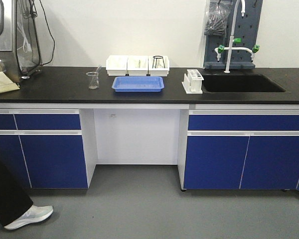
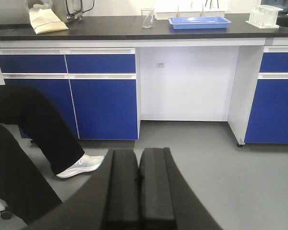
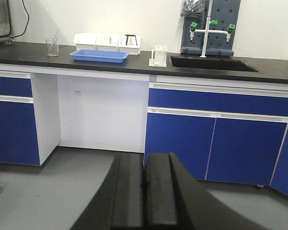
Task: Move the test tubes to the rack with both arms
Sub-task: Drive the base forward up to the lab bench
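Holds black left gripper (image 2: 138,158) and black right gripper (image 3: 145,160) closed, empty: black-topped bench (image 1: 50,84) well apart. Shows small white plastic rack (image 1: 192,81) beside sunken black sink (image 1: 239,83), presumably for loading.

Rack (image 1: 192,84) – wht plastic, smooth

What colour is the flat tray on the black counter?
The tray is blue, seen best in the front-facing view.

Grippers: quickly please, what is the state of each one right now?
Left gripper: closed, fingers pressed together, holding nothing.
Right gripper: closed, fingers pressed together, holding nothing.
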